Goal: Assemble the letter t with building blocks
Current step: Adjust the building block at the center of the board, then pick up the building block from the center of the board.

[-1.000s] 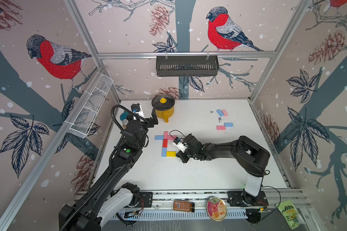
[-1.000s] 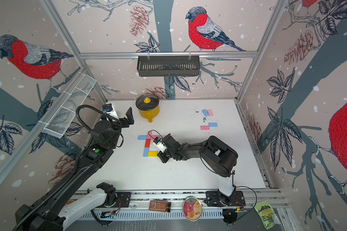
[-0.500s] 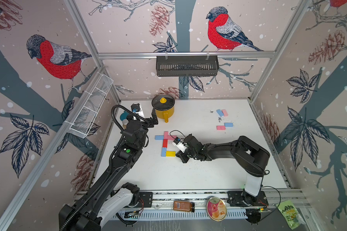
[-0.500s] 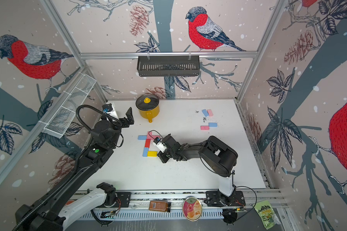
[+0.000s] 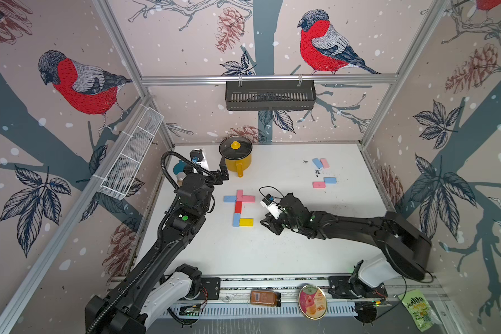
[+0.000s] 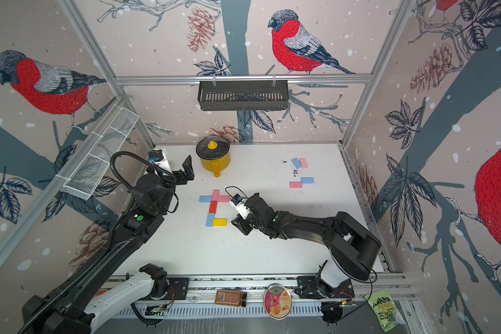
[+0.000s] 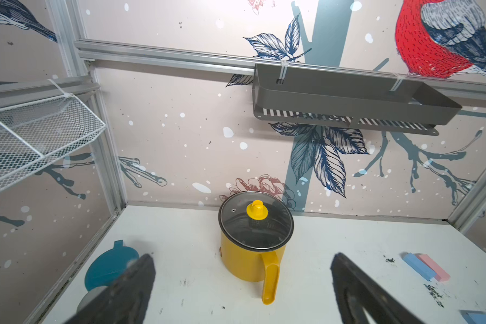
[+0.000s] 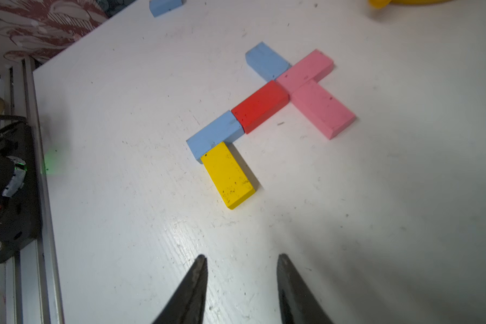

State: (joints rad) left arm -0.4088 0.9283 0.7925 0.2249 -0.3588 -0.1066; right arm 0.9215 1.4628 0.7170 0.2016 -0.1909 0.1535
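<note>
Right wrist view shows right claw (image 8: pixel 242 255) part-open, empty, near yellow block (image 8: pixel 227 175); left claw (image 7: pixel 243 255) wide, empty; packet (image 6: pixel 385 309) reads HIMALAYA.

Wide open table (image 5: pixel 287 254) across the near half, easy passage there. Mid-table, the joined building blocks (image 5: pixel 239 206) lie flat, and the right claw (image 8: pixel 242 256) hangs just short of the yellow block (image 8: pixel 227 175), jaws parted, not touching. Far left, the yellow pot (image 5: pixel 237 157) stands tall, the left claw (image 7: pixel 243 256) spread wide before it. A bare lane runs between the joined building blocks and the four loose blocks (image 5: pixel 318 184) far right.
</note>
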